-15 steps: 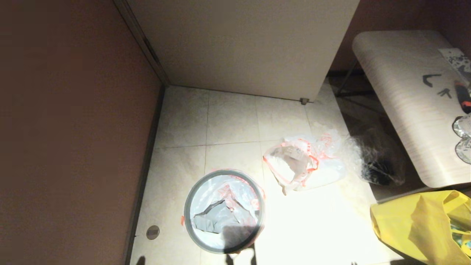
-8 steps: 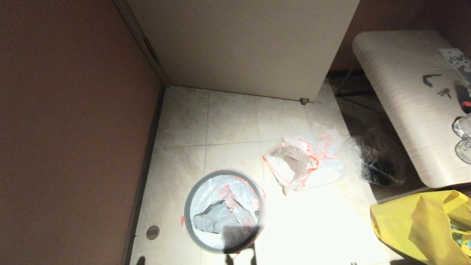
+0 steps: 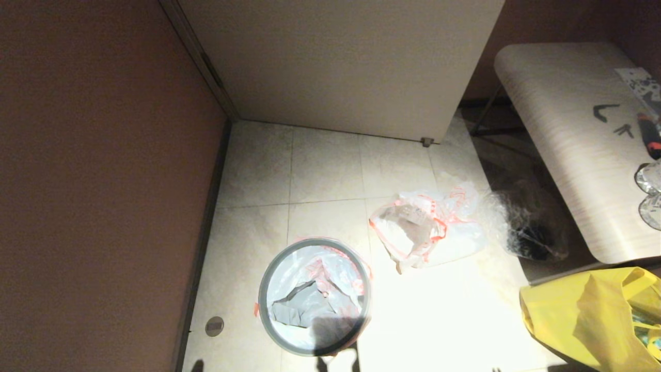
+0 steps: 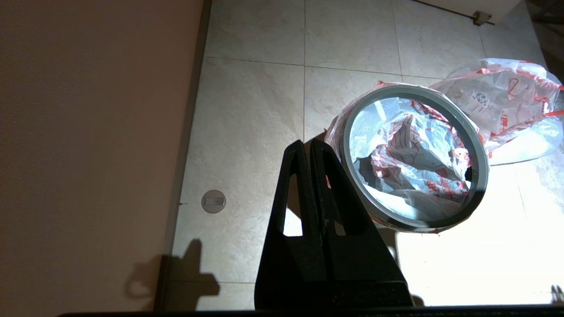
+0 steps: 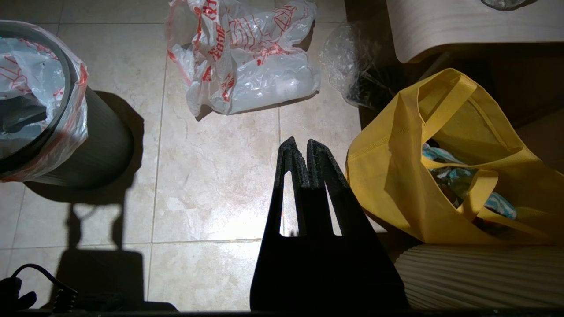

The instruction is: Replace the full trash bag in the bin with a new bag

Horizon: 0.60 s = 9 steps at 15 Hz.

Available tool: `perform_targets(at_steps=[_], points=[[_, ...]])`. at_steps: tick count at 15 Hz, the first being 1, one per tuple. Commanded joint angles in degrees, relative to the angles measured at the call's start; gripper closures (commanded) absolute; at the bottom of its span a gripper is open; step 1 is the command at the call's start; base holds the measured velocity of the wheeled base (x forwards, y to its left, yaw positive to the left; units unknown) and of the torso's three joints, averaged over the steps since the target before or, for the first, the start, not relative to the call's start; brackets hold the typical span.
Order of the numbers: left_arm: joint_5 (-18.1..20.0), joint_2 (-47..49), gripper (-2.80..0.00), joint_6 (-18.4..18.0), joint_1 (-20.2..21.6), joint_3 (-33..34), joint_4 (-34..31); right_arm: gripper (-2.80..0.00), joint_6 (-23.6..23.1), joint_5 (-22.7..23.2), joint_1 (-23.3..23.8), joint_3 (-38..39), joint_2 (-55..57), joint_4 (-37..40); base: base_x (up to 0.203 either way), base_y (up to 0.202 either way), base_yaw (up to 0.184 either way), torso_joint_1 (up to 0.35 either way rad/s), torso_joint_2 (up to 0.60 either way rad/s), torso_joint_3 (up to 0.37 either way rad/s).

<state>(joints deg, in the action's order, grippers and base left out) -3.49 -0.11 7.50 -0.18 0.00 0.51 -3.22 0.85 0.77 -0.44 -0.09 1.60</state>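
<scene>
- You are working over a pale tiled floor (image 3: pixel 325 165) in a corner, a brown wall (image 3: pixel 93 181) on the left and a white door (image 3: pixel 341 62) behind.
- The left gripper (image 4: pixel 310 147) is hanging above the floor just beside the bin (image 3: pixel 314 296), fingers pressed together and holding nothing.
- The bin is standing upright near the wall. The new bag (image 4: pixel 410 163) is already lining it, its edge folded over the outside under the grey ring (image 4: pixel 478 152).
- The lining is looking crumpled and bunched in the middle, so if you are tidying it, be opening the fingers first and pressing the plastic down and outward, not dragging the ring off.
- The full bag (image 3: pixel 428 230) is lying on the floor just to the right of the bin, apart from it, a bottle label showing through.
- The right gripper (image 5: pixel 298 147) is hovering over bare tile between the full bag and the yellow bag (image 5: pixel 445 163), fingers closed, empty.
- By my reading the swap is nearly finished; be keeping both arms clear of the bin's rim as you are moving.
</scene>
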Motion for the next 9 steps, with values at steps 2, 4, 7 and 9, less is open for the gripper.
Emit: perform_targets(at_steps=[2,4,7,9], points=[[0.0,0.1,0.0,0.1,0.0,0.0,0.0,0.0,0.0,0.0,-0.3,0.0,0.2,0.1,0.0,0.0,0.0,0.0,0.0,0.0],[0.0,0.1,0.0,0.1,0.0,0.0,0.0,0.0,0.0,0.0,-0.6,0.0,0.2,0.1,0.0,0.0,0.0,0.0,0.0,0.0],[0.0,0.1,0.0,0.1,0.0,0.0,0.0,0.0,0.1,0.0,-0.6,0.0,0.1,0.0,0.0,0.0,0.0,0.0,0.0,0.0],[0.0,0.1,0.0,0.1,0.0,0.0,0.0,0.0,0.2,-0.1,-0.6,0.0,0.2,0.0,0.0,0.0,0.0,0.0,0.0,0.0]])
